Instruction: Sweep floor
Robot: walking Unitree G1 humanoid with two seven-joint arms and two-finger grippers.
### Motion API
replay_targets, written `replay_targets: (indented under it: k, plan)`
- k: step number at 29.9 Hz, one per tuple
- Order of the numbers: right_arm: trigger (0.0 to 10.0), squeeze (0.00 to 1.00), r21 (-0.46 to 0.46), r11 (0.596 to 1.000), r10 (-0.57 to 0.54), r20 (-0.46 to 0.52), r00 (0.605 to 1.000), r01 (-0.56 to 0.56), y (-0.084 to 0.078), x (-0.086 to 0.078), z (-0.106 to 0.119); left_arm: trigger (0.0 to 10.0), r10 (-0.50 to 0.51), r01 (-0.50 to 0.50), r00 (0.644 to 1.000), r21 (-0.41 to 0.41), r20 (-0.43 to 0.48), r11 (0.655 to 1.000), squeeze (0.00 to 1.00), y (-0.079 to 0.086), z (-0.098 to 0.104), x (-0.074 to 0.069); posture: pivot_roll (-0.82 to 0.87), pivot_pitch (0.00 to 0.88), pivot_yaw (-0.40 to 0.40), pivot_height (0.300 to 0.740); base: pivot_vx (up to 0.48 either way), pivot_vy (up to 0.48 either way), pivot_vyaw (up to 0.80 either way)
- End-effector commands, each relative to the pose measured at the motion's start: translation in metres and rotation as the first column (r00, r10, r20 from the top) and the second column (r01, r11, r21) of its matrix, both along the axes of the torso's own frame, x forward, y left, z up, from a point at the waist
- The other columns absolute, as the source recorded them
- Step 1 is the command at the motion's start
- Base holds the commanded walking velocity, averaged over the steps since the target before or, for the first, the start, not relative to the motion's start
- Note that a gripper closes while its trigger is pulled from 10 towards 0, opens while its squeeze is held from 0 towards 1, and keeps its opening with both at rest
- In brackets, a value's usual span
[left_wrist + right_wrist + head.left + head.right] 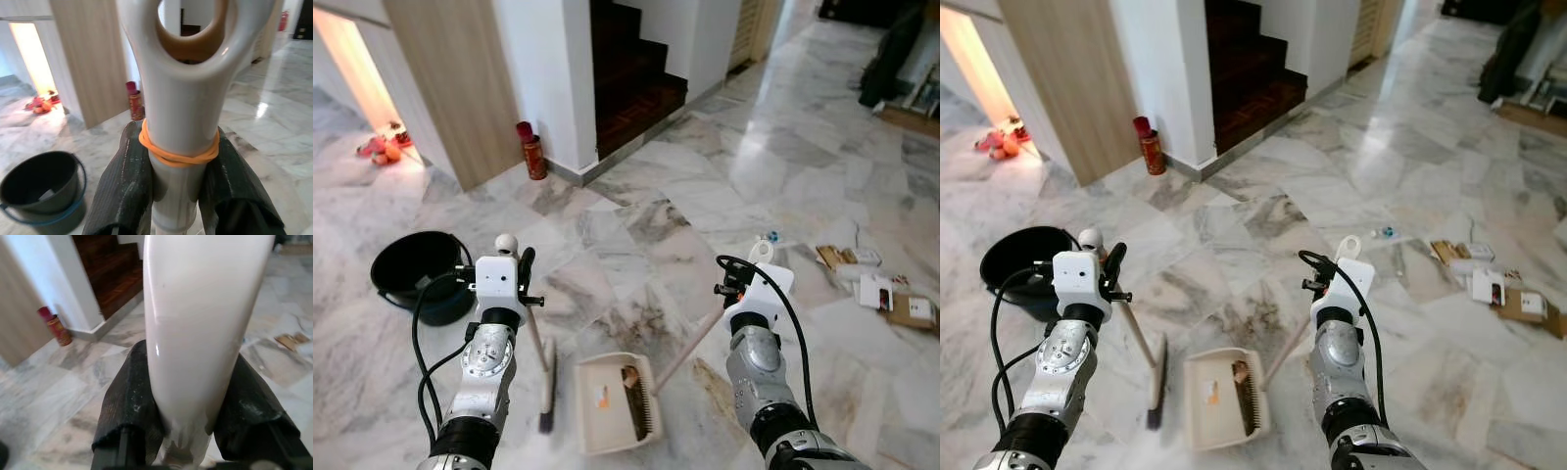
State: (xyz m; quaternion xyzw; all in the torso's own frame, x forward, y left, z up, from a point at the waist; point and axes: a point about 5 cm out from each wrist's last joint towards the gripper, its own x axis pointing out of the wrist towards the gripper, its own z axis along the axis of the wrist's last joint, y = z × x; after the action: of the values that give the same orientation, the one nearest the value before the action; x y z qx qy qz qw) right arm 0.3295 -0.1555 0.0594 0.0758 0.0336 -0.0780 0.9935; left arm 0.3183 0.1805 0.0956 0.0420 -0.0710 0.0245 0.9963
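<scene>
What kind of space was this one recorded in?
Most likely a home hallway: polished marble floor, dark wooden stairs rising between white walls, and a bucket and dustpan out for cleaning.

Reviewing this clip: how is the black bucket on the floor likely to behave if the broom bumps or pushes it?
The black bucket looks nearly empty in the left wrist view, so it is probably light and easy to shove. The polished marble floor would likely let it slide rather than grip. Its wide, low shape suggests it would skid before tipping.
</scene>
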Motion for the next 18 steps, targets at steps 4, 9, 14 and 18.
replay_targets:
  k: [4,9,14,18]
  plan:
    - [10.0,0.0,0.011,1.0,-0.006,0.073,0.997,0.005,0.0006,0.0056,0.0137,10.0,-0.015,0.014,0.999,0.019,0.042,1.0,0.0,-0.0003,0.0099,0.0029,0.09,0.0,0.015,0.74,0.0,0.0,0.8]
    - [10.0,0.0,0.011,1.0,-0.007,0.072,0.997,0.007,0.0002,0.0055,0.0135,10.0,-0.02,0.02,0.999,0.018,0.044,1.0,0.0,-0.002,0.0101,0.0028,0.09,0.0,0.016,0.74,0.0,0.0,0.8]
    - [10.0,0.0,0.011,1.0,-0.008,0.071,0.997,0.007,0.0002,0.0051,0.0131,10.0,-0.022,0.021,0.999,0.017,0.042,1.0,0.0,-0.0027,0.01,0.0031,0.09,0.0,0.017,0.74,0.0,0.0,0.8]
    - [10.0,0.0,0.011,1.0,-0.007,0.071,0.997,0.006,-0.0002,0.0051,0.0129,10.0,-0.021,0.02,0.999,0.016,0.04,1.0,0.0,-0.0036,0.0099,0.0036,0.09,0.0,0.013,0.74,0.0,0.0,0.8]
